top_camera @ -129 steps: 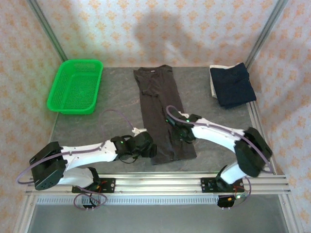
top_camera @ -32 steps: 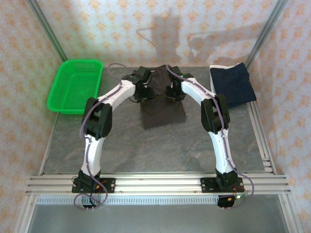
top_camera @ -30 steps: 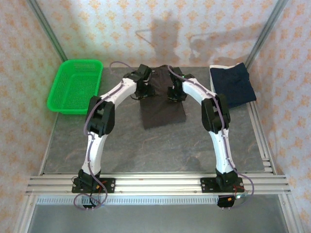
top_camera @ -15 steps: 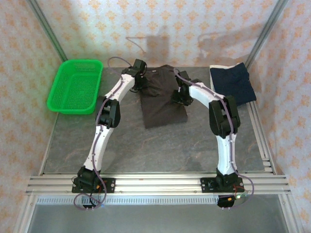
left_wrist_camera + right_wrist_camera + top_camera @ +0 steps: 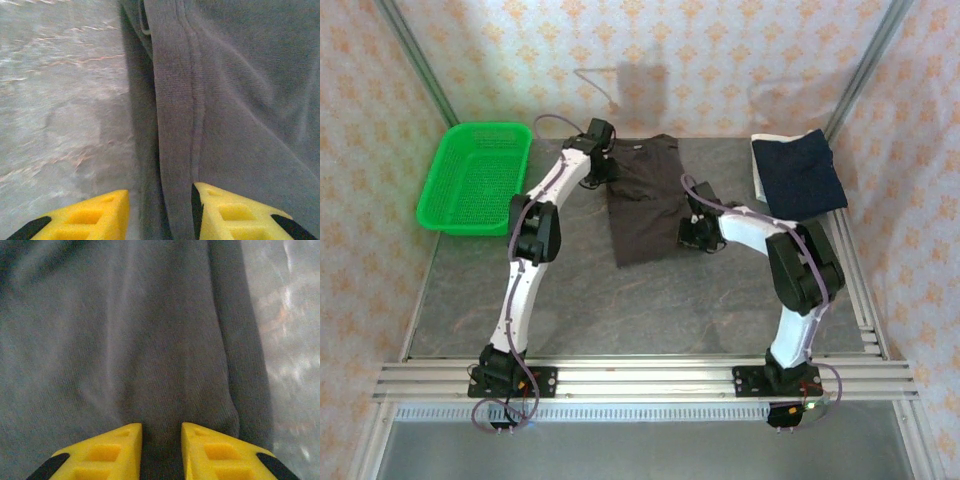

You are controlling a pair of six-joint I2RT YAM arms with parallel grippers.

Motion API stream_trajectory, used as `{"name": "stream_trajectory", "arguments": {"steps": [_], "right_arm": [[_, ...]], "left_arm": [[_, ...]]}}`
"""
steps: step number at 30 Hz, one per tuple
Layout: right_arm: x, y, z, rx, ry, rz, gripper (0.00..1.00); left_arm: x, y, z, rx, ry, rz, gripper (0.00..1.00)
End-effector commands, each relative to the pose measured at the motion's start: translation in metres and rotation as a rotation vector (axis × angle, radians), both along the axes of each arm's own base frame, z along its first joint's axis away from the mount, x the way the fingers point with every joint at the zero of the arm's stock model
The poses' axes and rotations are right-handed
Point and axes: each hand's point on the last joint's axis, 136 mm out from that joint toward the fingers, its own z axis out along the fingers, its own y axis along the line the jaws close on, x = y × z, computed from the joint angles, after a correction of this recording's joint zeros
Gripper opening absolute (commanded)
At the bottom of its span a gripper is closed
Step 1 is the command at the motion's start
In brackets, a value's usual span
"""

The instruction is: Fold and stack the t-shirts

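Both pairs slightly open, nothing gripped that I see: left fingers at 11 o'clock of the charcoal-brown cloth t-shirt, right fingers at 4.

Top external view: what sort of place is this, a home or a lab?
Probably a robot lab test cell: two white robot arms bolted to an aluminium rail at a grey stone-patterned table, enclosed by patterned walls on metal posts.

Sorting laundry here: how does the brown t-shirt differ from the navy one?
The charcoal-brown t-shirt lies alone at the back middle of the table; the navy t-shirt sits in the far right corner atop a white t-shirt. The charcoal-brown one's outline is longer, the navy one's squarer. Both are folded dark cloth.
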Motion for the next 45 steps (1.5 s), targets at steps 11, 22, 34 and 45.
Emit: {"name": "stream_trajectory", "arguments": {"steps": [11, 22, 34, 45], "right_arm": [[-0.109, -0.034, -0.007, -0.026, 0.115, -0.101, 0.37], [-0.130, -0.058, 0.008, -0.090, 0.105, -0.117, 0.54], [-0.099, -0.034, -0.007, -0.030, 0.062, -0.099, 0.57], [-0.095, -0.038, -0.002, -0.017, 0.030, -0.148, 0.19]], "left_arm": [[-0.183, -0.076, 0.062, -0.079, -0.033, -0.184, 0.43], [-0.306, -0.089, -0.007, -0.239, 0.104, -0.136, 0.60], [-0.311, -0.100, -0.005, -0.420, 0.025, -0.086, 0.61], [-0.315, -0.116, -0.040, -0.456, 0.060, -0.065, 0.51]]}}
